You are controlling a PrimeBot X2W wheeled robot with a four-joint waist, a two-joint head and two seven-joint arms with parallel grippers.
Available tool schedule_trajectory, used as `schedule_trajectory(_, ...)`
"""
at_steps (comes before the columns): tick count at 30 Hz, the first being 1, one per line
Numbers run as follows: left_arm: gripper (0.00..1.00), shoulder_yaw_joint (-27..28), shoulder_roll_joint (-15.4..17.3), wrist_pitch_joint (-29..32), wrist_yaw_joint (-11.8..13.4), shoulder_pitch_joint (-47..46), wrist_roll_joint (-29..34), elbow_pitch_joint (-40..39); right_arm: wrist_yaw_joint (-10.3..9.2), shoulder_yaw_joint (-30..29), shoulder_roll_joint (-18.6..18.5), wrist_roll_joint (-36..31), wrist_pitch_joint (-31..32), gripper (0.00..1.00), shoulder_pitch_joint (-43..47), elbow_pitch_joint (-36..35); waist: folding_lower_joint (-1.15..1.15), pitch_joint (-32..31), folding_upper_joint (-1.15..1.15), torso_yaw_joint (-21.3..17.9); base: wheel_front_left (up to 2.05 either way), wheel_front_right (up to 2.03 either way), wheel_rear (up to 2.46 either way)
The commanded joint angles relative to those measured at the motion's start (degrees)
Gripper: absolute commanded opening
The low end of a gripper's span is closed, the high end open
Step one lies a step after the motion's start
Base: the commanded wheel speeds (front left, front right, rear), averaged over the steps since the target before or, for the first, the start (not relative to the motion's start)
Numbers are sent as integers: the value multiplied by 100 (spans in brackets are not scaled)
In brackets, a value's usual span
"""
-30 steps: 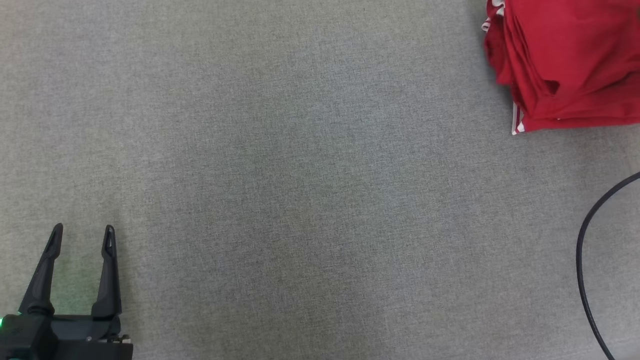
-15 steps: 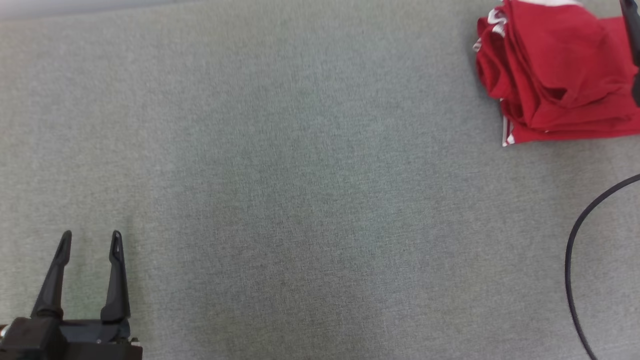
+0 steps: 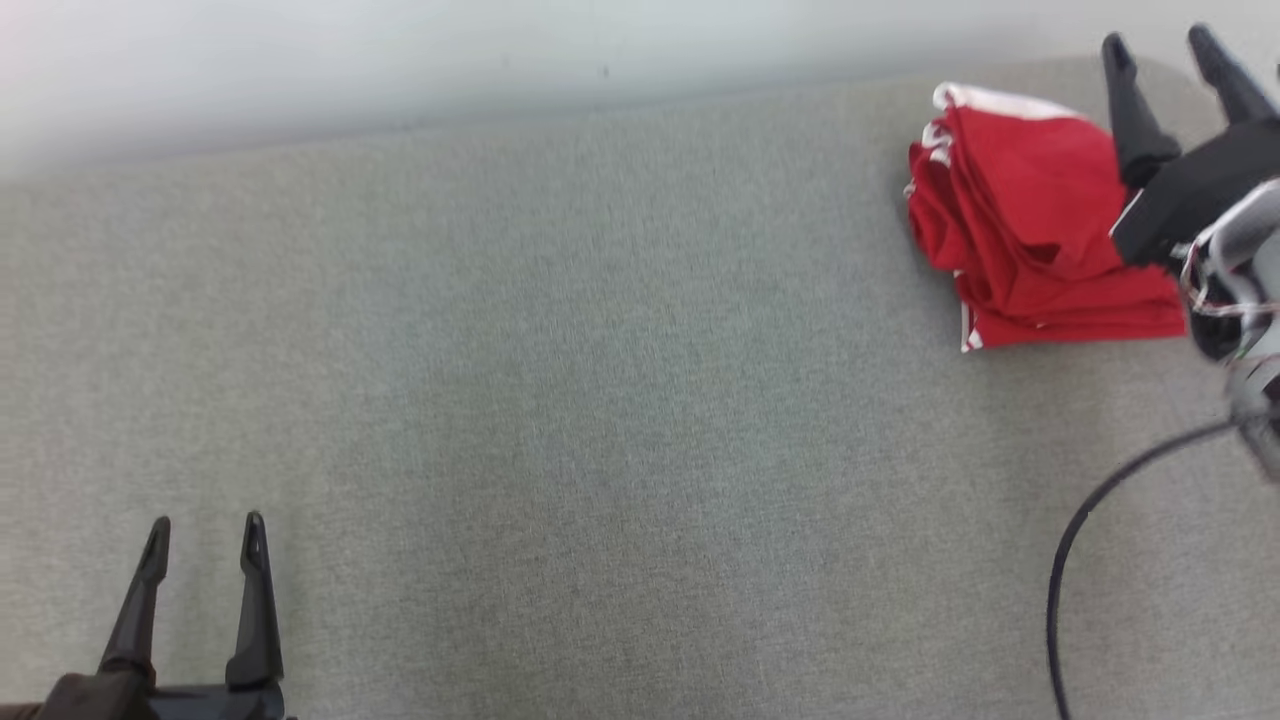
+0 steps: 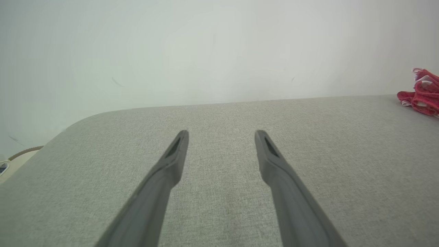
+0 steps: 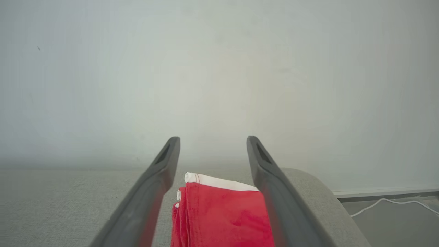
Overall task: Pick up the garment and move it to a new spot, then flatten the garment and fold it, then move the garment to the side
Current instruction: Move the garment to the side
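The garment (image 3: 1030, 245) is a red piece with white trim, folded into a thick stack at the far right of the grey cloth table (image 3: 600, 400). My right gripper (image 3: 1160, 50) hangs over the stack's right side, open, with nothing between its fingers. In the right wrist view the garment (image 5: 219, 216) lies below and between the spread fingers of the right gripper (image 5: 212, 140). My left gripper (image 3: 205, 528) stands open at the lower left, far from the garment. The left wrist view has the left gripper (image 4: 221, 133) over bare table, the garment (image 4: 420, 97) small at the far right.
A black cable (image 3: 1090, 540) loops down from my right arm (image 3: 1235, 280) over the table's right part. A pale wall (image 3: 500, 60) runs behind the table's far edge. The table's rounded right corner (image 5: 319, 185) lies just past the garment, with a white cord (image 5: 387, 204) on the floor beyond.
The head view has tilted up, bringing the wall and the table's far edge into sight. My right gripper has come into view above the garment, open. The garment lies folded as before.
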Motion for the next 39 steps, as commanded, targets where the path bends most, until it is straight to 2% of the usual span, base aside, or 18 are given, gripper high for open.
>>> schedule_trajectory(1,100,26,-29,-22,18,122,-27,36,-1,-353,126,-213,-5,100,334,-134,1,-288,0,57,0,0,0)
schedule_trajectory(8,100,18,-142,-22,14,300,-28,106,-1,-1740,521,-1150,-6,100,1525,-830,1,-697,0,191,0,0,0)
schedule_trajectory(10,100,34,-151,-22,16,339,-36,110,-1,-1874,577,-1335,-6,100,1704,-966,1,-739,0,200,0,0,0)
schedule_trajectory(21,100,131,-226,-22,41,651,0,129,-1,-3560,1293,-2458,-7,100,3657,-2234,1,-1176,0,310,0,0,0)
schedule_trajectory(27,100,112,-271,-22,73,772,25,94,-1,-3916,1654,-2952,-7,100,4503,-2825,1,-1275,0,318,0,0,0)
schedule_trajectory(39,100,122,-334,-22,90,864,10,112,-1,-4117,2211,-3766,-7,100,5673,-3765,1,-1385,0,406,0,0,0)
